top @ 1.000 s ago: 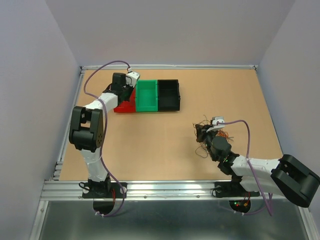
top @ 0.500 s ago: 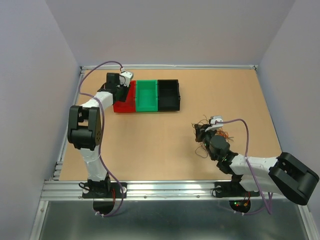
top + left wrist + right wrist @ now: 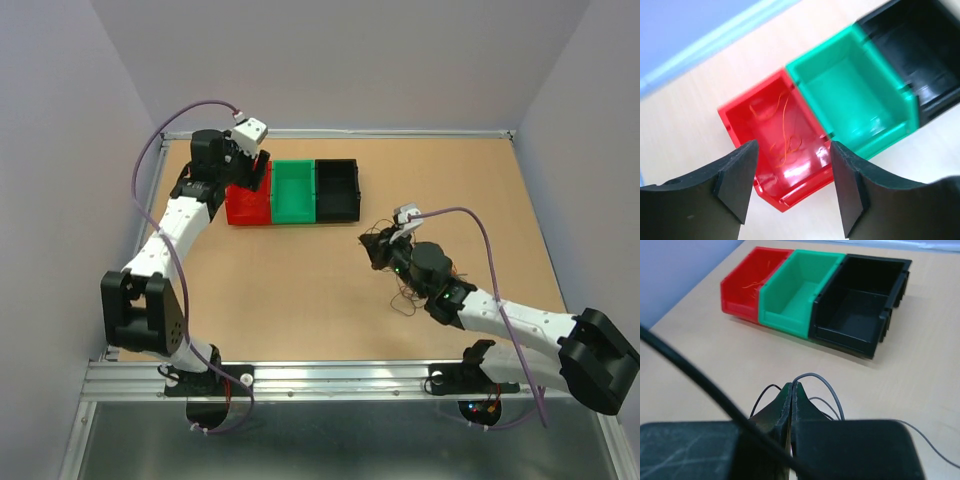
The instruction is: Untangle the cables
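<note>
A thin orange cable lies curled on the floor of the red bin. My left gripper hangs open above that bin, nothing between its fingers. My right gripper is shut on a grey cable that loops out of its tip; a black cable curves just below. In the top view the right gripper sits mid-table with the dark tangle of cables trailing under and behind it. The left gripper is over the red bin.
A green bin and a black bin stand in a row right of the red one, both without cables. A dark strand crosses close in front of the right wrist camera. Purple arm cords arch over both arms.
My left gripper has opened and risen above the red bin. The right arm has moved left toward the bins, carrying the grey cable and leaving most of the tangle on the table.
</note>
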Available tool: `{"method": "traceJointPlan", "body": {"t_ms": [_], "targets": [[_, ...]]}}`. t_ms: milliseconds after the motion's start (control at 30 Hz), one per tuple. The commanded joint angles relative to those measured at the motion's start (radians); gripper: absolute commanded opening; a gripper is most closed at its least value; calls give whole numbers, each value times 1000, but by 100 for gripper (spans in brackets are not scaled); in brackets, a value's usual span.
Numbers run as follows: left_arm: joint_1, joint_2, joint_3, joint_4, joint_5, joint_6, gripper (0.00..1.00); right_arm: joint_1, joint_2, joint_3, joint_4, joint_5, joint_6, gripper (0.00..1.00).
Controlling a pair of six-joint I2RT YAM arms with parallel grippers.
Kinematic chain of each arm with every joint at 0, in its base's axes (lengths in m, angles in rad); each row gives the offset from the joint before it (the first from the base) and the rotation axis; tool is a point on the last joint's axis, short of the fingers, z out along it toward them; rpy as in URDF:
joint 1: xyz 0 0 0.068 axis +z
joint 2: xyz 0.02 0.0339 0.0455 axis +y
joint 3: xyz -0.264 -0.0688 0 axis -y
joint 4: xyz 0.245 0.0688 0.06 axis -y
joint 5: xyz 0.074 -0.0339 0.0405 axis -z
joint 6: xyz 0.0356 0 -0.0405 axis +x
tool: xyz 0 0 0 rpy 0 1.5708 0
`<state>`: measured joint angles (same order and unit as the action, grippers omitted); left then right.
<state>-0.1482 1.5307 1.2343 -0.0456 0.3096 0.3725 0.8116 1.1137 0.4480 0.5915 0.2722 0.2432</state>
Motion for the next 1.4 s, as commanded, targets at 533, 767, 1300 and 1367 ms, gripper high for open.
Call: {"method": "traceJointPlan", "body": {"t_ms": [533,767,1300,1367], "targets": [[-298,-449,-538,964,767,-192,75,-2,46,391,-371,-90,-18,2],[-356,-494,-601,955,723,-216,78,-3,123,316,-300,-97,-15,1],[-358,-301,-406,738,640,-413,73,0,161,126,1,-151,-64,1],[-358,-253,-348,675,697,-437,72,1,167,123,2,-127,-76,1]]}}
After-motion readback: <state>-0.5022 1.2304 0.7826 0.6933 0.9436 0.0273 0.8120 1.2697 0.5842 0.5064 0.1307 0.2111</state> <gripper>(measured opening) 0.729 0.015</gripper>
